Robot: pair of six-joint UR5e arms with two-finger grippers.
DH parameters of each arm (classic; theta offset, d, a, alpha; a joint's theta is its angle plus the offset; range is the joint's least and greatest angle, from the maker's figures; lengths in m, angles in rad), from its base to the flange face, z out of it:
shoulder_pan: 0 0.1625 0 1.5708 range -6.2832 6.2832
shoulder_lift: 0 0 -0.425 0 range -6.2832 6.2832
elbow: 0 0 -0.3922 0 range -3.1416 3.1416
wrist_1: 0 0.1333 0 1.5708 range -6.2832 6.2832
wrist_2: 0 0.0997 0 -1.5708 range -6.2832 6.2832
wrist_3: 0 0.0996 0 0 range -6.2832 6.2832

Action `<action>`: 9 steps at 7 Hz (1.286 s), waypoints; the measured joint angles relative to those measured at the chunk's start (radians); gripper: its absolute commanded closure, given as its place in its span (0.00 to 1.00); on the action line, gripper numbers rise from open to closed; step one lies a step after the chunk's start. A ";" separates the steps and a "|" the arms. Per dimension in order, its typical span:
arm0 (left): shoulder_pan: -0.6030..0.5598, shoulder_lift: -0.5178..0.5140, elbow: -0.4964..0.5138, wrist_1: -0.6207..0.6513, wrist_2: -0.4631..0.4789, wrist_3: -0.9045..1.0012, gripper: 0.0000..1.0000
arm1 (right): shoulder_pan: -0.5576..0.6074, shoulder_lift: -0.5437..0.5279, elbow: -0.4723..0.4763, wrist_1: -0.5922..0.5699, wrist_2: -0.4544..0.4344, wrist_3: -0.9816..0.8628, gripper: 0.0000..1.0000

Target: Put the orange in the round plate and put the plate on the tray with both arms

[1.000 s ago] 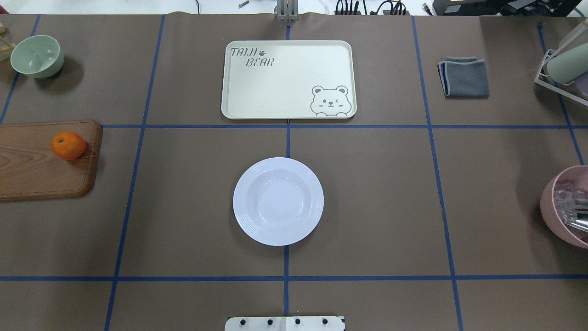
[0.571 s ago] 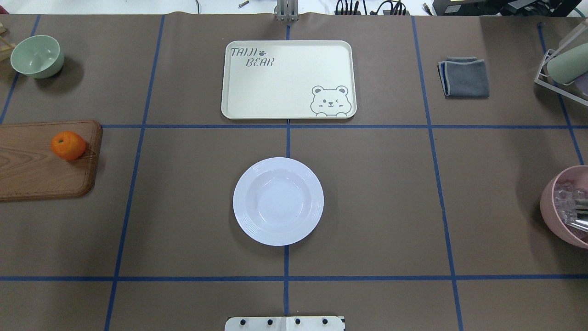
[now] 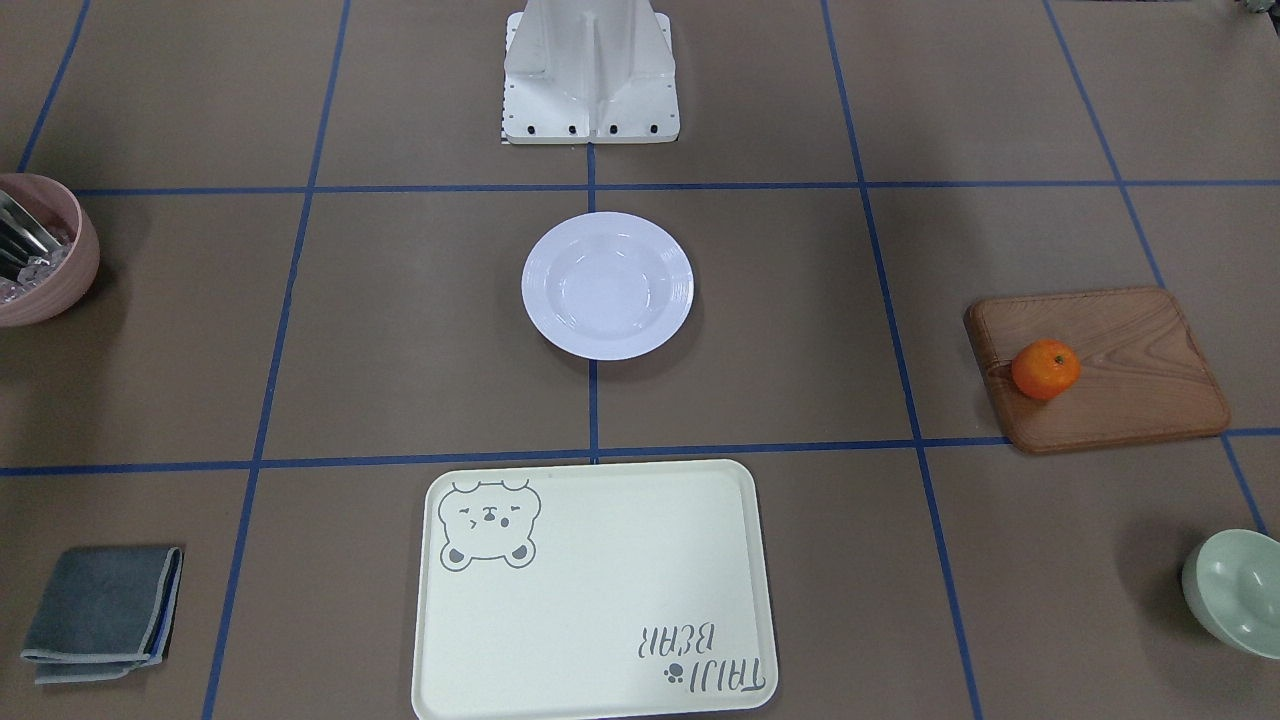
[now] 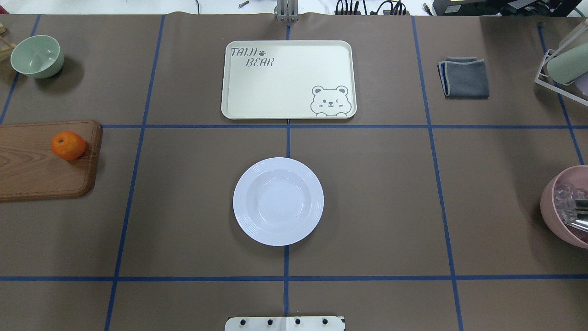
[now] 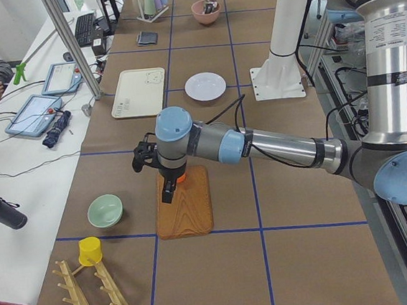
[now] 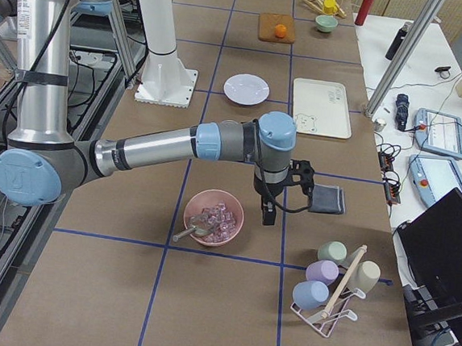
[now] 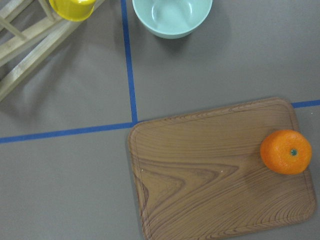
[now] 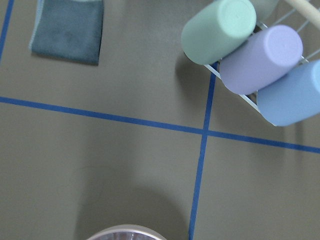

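— Surface?
— Brown tabletop (image 4: 367, 207), blue tape grid (image 4: 367, 126).
— Items resting on it?
— One tray (image 4: 288, 80) far centre, round plate (image 4: 278, 201) mid-centre, wooden board (image 4: 36, 177) and green bowl (image 4: 36, 56) left, grey cloth (image 4: 465, 77) and pink bowl (image 4: 551, 207) right.

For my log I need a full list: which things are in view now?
orange: one, orange, on the wooden board
wooden board: one, brown, robot's left side
round plate: one, white, table centre, empty
tray: one, cream with grey bear, beyond the plate
green bowl: one, pale green, far left
pink bowl: one, pink, right side, holds clear pieces
cloth: one, grey, folded, far right
cups: at least three, green, lilac, blue, on a wire rack, right end
yellow cup: one, yellow, on a wooden rack, left end
left gripper: one, black, over the wooden board; opening unclear
right gripper: one, black, near the pink bowl; opening unclear
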 measured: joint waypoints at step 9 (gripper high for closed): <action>0.253 -0.108 0.112 -0.292 0.036 -0.308 0.02 | -0.313 0.009 0.015 0.475 -0.114 0.665 0.00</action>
